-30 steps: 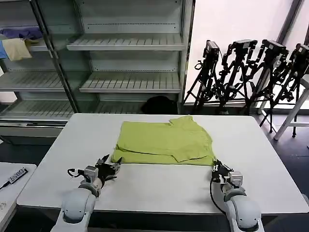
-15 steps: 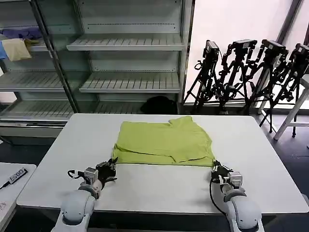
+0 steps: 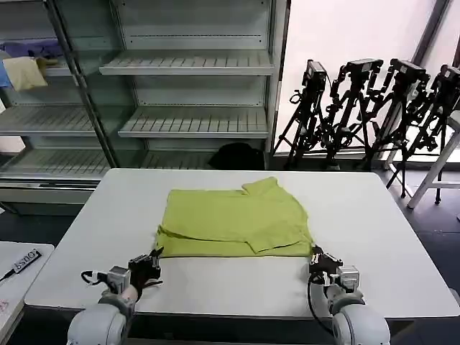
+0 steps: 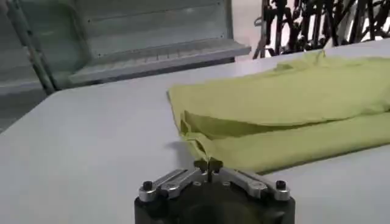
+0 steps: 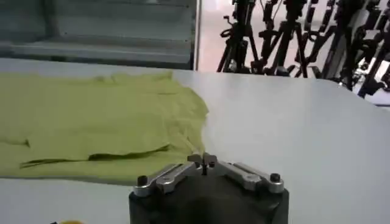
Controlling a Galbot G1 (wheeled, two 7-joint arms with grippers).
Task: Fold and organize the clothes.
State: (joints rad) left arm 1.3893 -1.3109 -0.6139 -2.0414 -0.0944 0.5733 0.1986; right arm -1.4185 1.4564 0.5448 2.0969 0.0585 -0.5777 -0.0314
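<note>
Here the folded T-shirt [image 3: 233, 223] lies mid-bench [image 3: 374, 208]; left claw [image 3: 152, 260] at seven o'clock, right claw [image 3: 317, 259] at five, both low, pinched together on the shirt's near edge.

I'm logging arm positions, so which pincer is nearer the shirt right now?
Neither; both are at the shirt. The right pincer sits shut at the shirt's near right corner, seemingly pinching its edge. The left pincer, also shut, grips the near left corner.

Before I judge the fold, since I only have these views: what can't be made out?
- T-shirt: its underside lies against the table, so any print there is hidden.
- Left end effector: fingertips meet at the hem; how much cloth is pinched is unclear.
- Right end effector: same doubt at the near corner.
</note>
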